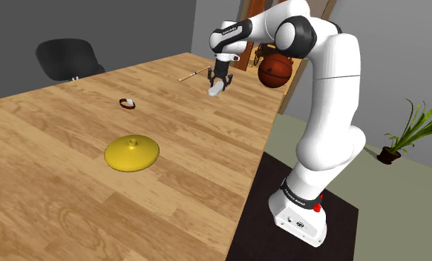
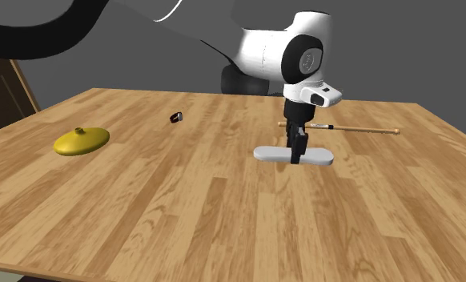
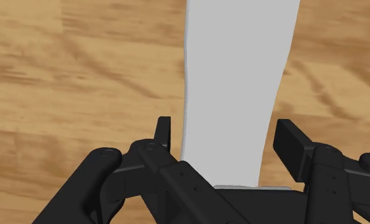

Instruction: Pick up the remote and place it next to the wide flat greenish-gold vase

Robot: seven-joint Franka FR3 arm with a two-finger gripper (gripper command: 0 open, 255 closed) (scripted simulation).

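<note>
Currently grasp step judged not yet done. Desk (image 1: 51, 215) wood-grained; flat yellow-gold vase (image 1: 132, 153) set well apart from grey remote (image 2: 319, 158), laid flat on desk. Tool (image 2: 296, 154) parted astride remote, slight gaps seen, nothing clamped. Next: closure, lift, carry toward vase needed.

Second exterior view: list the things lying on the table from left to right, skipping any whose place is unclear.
yellow vase → small dark object → grey remote
</note>
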